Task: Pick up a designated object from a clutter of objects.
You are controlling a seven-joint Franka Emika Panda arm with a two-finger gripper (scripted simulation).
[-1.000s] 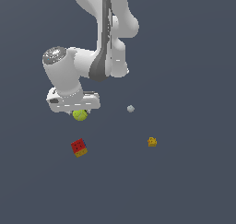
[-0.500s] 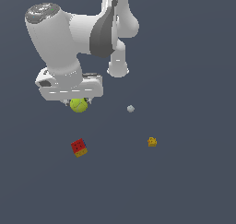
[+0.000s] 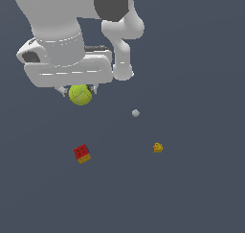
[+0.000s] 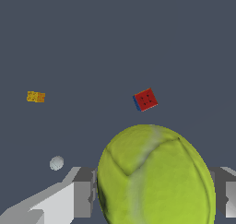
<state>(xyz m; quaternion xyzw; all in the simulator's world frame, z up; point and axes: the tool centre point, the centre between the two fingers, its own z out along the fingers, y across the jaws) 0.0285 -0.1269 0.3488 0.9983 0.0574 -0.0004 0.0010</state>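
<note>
Since a second ago my arm has risen and swung toward the camera, so it now fills the top of the exterior view, and the tennis ball (image 3: 80,94) has come up with it; the three pieces left on the floor have not shifted.

Nearest in the exterior view lies the red cube (image 3: 82,153), with its yellow-orange face low, below and just to that view's right of the ball; the orange-yellow piece (image 3: 158,147) sits well apart toward that view's right; the pale grey lump (image 3: 136,113) lies farther back, between the two.

My gripper (image 3: 79,89) is clamped on the ball; in the wrist view the ball (image 4: 156,176) bulges between my grey fingers (image 4: 83,198), one on each side, seam showing.

I judge the pick nearly complete: the grasp is made and the ball appears to hang off the floor, though no shadow or contact line proves the gap; what remains, I think, is to keep the squeeze steady.

As for room, the dark floor (image 3: 201,193) is open all round, with no wall or edge in view; nothing stands near the ball's path.
</note>
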